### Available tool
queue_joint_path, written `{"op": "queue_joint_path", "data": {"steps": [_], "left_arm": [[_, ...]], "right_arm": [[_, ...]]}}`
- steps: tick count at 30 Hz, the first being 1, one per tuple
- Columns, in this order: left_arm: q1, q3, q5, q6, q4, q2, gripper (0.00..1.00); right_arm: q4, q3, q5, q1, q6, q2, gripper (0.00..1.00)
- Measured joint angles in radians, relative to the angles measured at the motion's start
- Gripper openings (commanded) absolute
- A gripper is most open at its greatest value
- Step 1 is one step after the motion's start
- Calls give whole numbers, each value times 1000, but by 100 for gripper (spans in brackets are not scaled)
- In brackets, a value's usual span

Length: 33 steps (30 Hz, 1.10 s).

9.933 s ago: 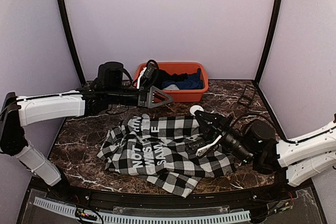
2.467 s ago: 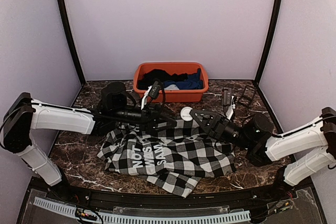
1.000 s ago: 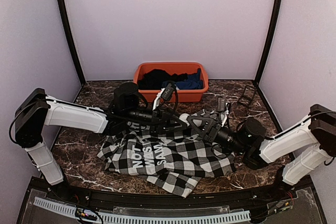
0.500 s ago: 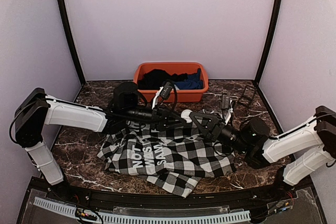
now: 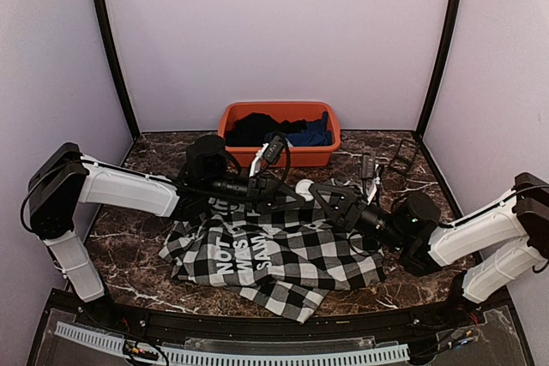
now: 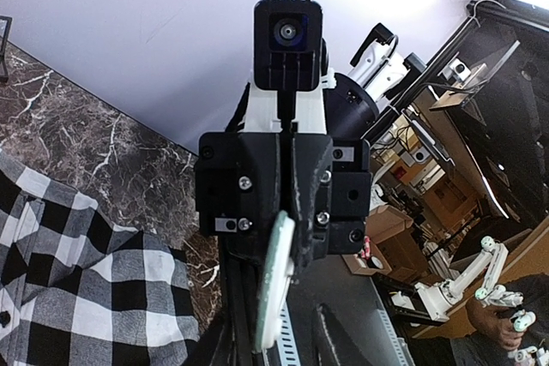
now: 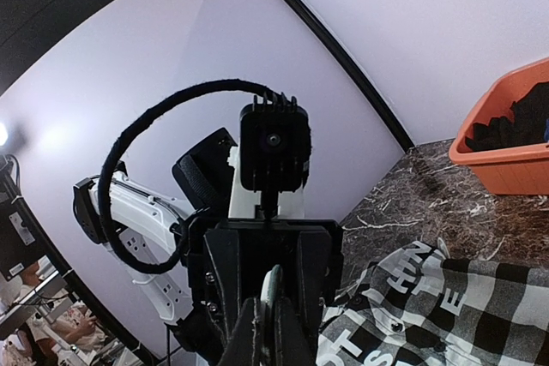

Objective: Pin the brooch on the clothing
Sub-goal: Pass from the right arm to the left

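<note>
Lavender walls enclose a dark marble bench (image 5: 137, 212), with an orange tub (image 5: 283, 157) against the rear wall holding a black garment (image 5: 256, 129) and a blue garment (image 5: 310, 135). At mid-bench the checked shirt (image 5: 296, 250) lies spread but rumpled, its lettered black panel toward the left arm's side. Both arms meet over the shirt's far edge. The right pincer (image 5: 318, 194) is clenched on the brooch (image 5: 304, 187), a thin pale disc that both wrist views show edge-on, gripped across its faces. The left pincer (image 5: 288, 198) faces it nose to nose, its jaws parted to either side of the disc. No contact with the disc can be confirmed from these views. The pin or clasp on the brooch is not visible. In my judgement the brooch is light, rigid and smooth-faced, so it is liable to twist or slip under a loose hold. It would be best held by the rim or across the faces, keeping the back clear. The shirt is judged soft and limp. It will likely yield and bunch under a pin, so a raised fold or the firmer edge near the collar seems the sounder place to grip and fix. The brooch is not yet attached.
</note>
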Motion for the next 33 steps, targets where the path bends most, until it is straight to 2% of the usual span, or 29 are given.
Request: {"op": "queue_joint_path", "data": {"steps": [4,6,7,9,16,17,19,21,23,26,28,30,33], "left_arm": [[0,0,7,-6,5,1,22],[0,0,9,-8,11,1,15],[0,0,8,-9,14,1,7],[1,0,5,-13,13,2,1],[4,2,19,-2,31,5,1],[4,2,20,-2,31,5,1],[4,2,22,-1,31,5,1],[3,6,27,-2,24,5,1],[2,11,32,8,-3,4,1],[2,13,32,68,-129,-25,1],[2,13,24,139,-272,-72,1],[2,19,8,225,-420,-127,1],[2,63,-21,379,-678,-204,1]], "right_arm": [[0,0,0,0,-1,0,0],[0,0,0,0,0,2,0],[1,0,-1,0,0,4,0],[8,2,-7,0,1,6,0],[16,3,-11,0,13,8,0],[16,3,-12,0,13,8,6],[16,3,-12,0,10,8,28],[2,3,-20,-4,2,5,44],[-16,3,-39,-18,-11,-20,54],[-144,11,-65,-43,-57,-175,65],[-286,58,-72,-56,-107,-309,67],[-483,166,-79,-65,-190,-417,69],[-755,359,-108,-70,-314,-472,68]]}}
